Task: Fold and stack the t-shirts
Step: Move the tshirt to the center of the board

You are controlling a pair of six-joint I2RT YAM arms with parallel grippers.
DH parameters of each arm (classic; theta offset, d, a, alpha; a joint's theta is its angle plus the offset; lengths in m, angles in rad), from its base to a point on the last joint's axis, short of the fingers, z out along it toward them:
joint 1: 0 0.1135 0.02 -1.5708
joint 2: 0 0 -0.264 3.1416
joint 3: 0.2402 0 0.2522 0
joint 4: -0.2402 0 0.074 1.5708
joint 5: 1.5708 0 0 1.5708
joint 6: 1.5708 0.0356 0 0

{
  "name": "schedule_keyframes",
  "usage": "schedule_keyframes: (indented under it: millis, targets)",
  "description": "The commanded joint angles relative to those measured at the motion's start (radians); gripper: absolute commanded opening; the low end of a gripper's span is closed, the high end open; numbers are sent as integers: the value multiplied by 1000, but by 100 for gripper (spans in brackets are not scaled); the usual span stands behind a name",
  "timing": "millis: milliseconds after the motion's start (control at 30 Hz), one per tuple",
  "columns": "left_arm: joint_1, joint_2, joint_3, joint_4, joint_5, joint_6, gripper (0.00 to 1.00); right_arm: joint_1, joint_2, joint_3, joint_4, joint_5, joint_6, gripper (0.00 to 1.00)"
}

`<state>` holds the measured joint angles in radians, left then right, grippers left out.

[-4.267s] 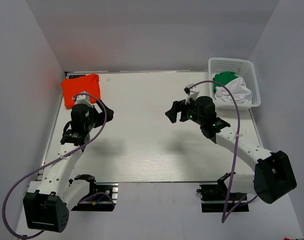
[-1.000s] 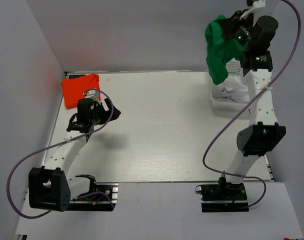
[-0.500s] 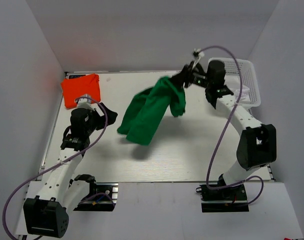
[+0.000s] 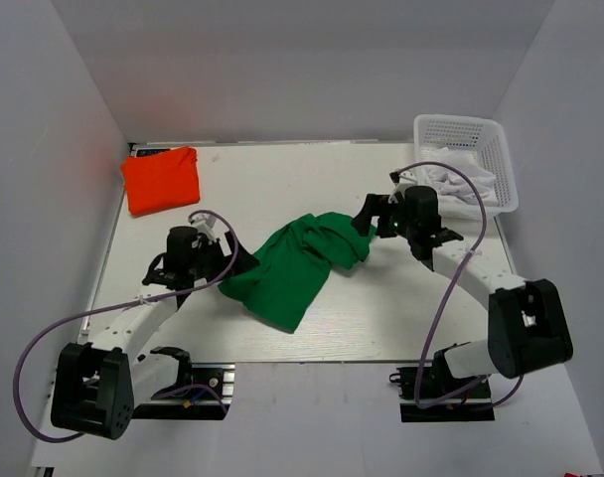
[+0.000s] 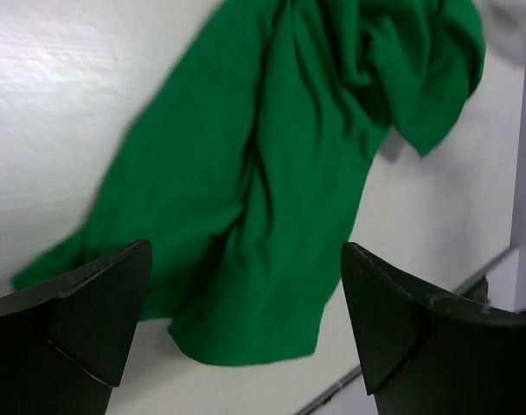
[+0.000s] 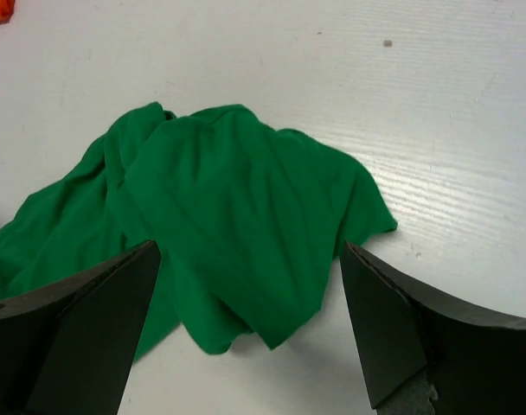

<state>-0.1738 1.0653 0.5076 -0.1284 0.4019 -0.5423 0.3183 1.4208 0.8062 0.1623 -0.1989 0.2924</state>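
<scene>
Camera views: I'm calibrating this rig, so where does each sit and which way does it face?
Top external: fixed above and behind, looking down on the table, green t-shirt, orange-red t-shirt and basket; left arm and right arm show.
Left wrist: on the left arm, looking down at the green t-shirt between its open jaws.
Right wrist: on the right arm, facing that shirt between its open jaws.
Shared: all three see the green t-shirt.

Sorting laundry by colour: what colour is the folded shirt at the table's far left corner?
Orange-red, plain; the folded shirt shows best in the top view.
</scene>
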Motion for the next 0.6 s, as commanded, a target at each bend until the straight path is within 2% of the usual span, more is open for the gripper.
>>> schedule_keyframes:
  millis: [0, 200, 300, 400, 567]
  targets:
    - [-50, 8, -23, 3, 86, -10, 100, 30, -84, -54, -23, 124, 24, 90]
    - [-148, -2, -84, -115, 37, -70, 94, 61, -157, -79, -190, 131, 56, 90]
    - [-180, 8, -93, -172, -29, -79, 89, 74, -174, -125, -201, 119, 56, 90]
    - [-202, 27, -125, -139, -29, -100, 87, 77, -178, -140, -221, 110, 50, 90]
    - [-223, 85, -115, -89, -41, -113, 78, 88, -152, -177, -210, 55, 54, 90]
